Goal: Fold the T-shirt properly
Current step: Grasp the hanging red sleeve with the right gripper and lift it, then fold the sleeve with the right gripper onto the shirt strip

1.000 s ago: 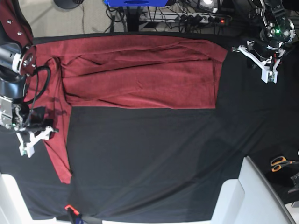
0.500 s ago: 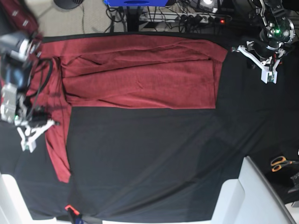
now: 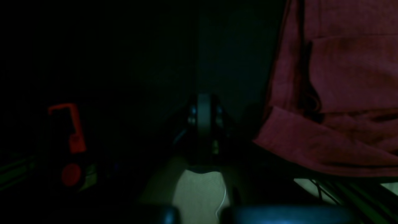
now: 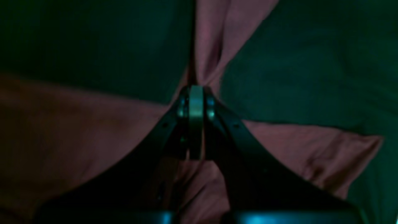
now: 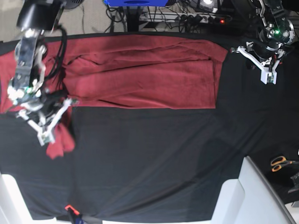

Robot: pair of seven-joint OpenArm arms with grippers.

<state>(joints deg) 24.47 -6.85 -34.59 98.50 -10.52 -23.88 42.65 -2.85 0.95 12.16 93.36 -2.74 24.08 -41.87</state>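
Note:
The dark red T-shirt (image 5: 140, 74) lies folded in a wide band across the far part of the black cloth (image 5: 154, 163). My right gripper (image 5: 45, 138), at the left of the base view, is shut on a sleeve, which hangs bunched below it (image 5: 60, 143). In the right wrist view the fingertips (image 4: 196, 93) pinch a ridge of the T-shirt fabric (image 4: 211, 43). My left gripper (image 5: 269, 77) hovers shut and empty over bare cloth beyond the shirt's right edge. The left wrist view shows that gripper (image 3: 203, 105) closed, with the T-shirt (image 3: 342, 77) off to the right.
Orange-handled scissors (image 5: 280, 162) lie at the right edge. White panels (image 5: 254, 196) stand at the near corners. A small orange clamp (image 5: 70, 208) sits at the near edge. A power strip and cables (image 5: 196, 18) run behind the table.
My right gripper has shut on the sleeve and carried it up and to the right. The sleeve that lay stretched toward the front is now bunched. The left arm has not moved.

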